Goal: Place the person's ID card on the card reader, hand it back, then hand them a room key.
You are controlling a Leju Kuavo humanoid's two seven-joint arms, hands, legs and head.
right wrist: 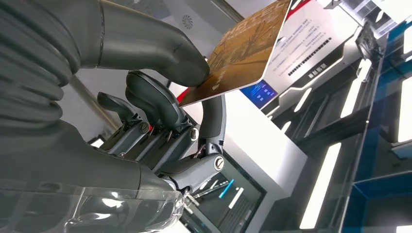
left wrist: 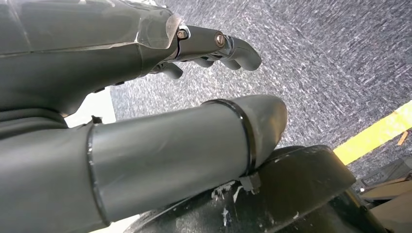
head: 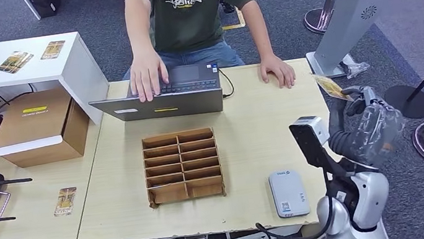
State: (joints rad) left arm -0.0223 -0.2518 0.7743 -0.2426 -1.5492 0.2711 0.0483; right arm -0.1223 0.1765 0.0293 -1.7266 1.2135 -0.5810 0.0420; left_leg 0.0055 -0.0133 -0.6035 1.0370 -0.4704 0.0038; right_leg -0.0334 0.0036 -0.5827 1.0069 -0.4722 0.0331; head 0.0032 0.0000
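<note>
Upper centre of head view: person's green T-shirt (head: 190,7) carries a white graffiti-style print across the chest, letters not legible. Left: brown cardboard box (head: 41,126) bears a yellow label with dark print, too small to read. Right wrist view, upper right: white sign panel (right wrist: 311,46) with lines of small dark text, unreadable. No text can be made out anywhere.

Reception desk: laptop (head: 163,98), card reader (head: 288,192) (queue stanchions (head: 408,101) beside).
</note>
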